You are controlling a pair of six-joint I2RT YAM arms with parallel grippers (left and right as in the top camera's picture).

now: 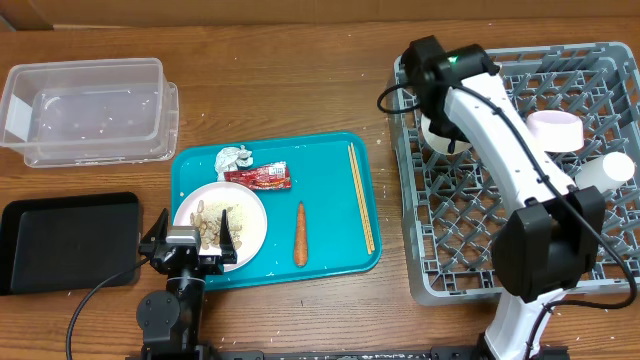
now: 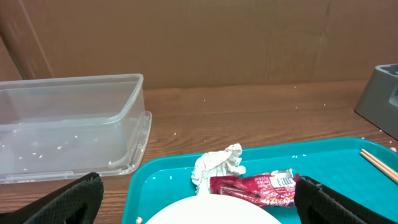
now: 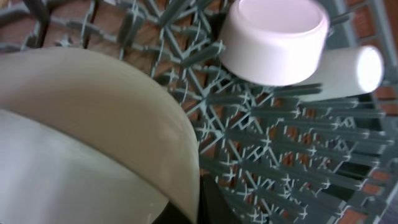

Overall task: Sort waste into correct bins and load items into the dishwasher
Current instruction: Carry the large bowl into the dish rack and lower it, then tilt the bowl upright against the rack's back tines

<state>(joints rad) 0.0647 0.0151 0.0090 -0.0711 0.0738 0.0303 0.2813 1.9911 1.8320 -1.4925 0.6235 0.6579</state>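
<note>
My right gripper is shut on the rim of the white bowl over the far left corner of the grey dish rack. In the right wrist view the bowl fills the left side by my finger. The pink bowl and the white cup lie in the rack. My left gripper is open at the near edge of the plate with food scraps. The foil ball, red wrapper, carrot and chopsticks lie on the teal tray.
The clear tub stands at the far left, with a few grains inside. The black tray lies at the near left beside my left arm. The rack's upright pegs surround the bowls.
</note>
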